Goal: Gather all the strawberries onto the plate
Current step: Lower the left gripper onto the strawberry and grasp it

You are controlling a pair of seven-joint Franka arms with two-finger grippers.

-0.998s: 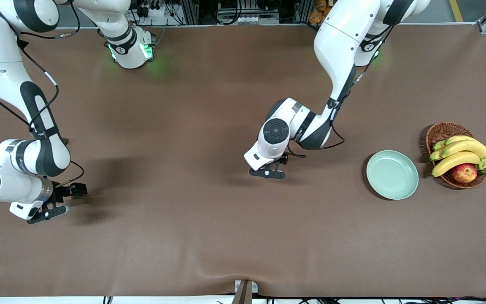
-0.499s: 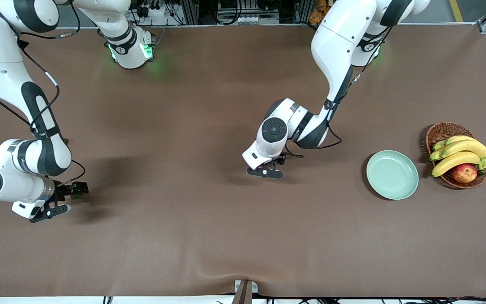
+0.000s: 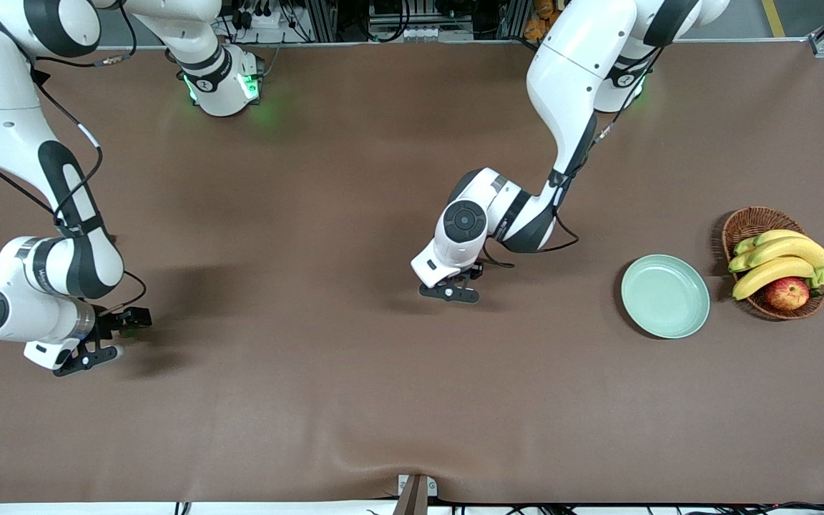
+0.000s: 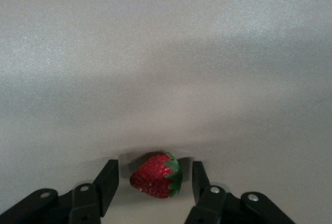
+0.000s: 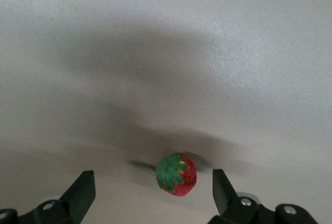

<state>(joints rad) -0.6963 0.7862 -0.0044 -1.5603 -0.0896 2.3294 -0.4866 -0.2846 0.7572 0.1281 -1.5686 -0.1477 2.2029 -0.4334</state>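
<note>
In the left wrist view a red strawberry [image 4: 153, 177] with a green cap lies on the brown table between the fingers of my left gripper [image 4: 154, 171]. The jaws are narrowed, with a thin gap on each side of the berry. That left gripper [image 3: 449, 292] is low over the middle of the table. In the right wrist view a second strawberry [image 5: 177, 175] sits between the wide-open fingers of my right gripper [image 5: 153, 178], closer to one finger. The right gripper [image 3: 94, 350] is down at the right arm's end. The mint-green plate [image 3: 665, 296] holds nothing. The front view hides both berries under the hands, except for a bit of green under my right gripper.
A wicker basket [image 3: 748, 222] with bananas [image 3: 777, 261] and a red-yellow apple [image 3: 787, 293] stands beside the plate at the left arm's end. A ripple in the brown table cover [image 3: 355, 450] runs near the front edge.
The left gripper's fingers have drawn in around its strawberry, and the hand has shifted slightly. The right gripper has crept a little over its berry, fingers still wide.
</note>
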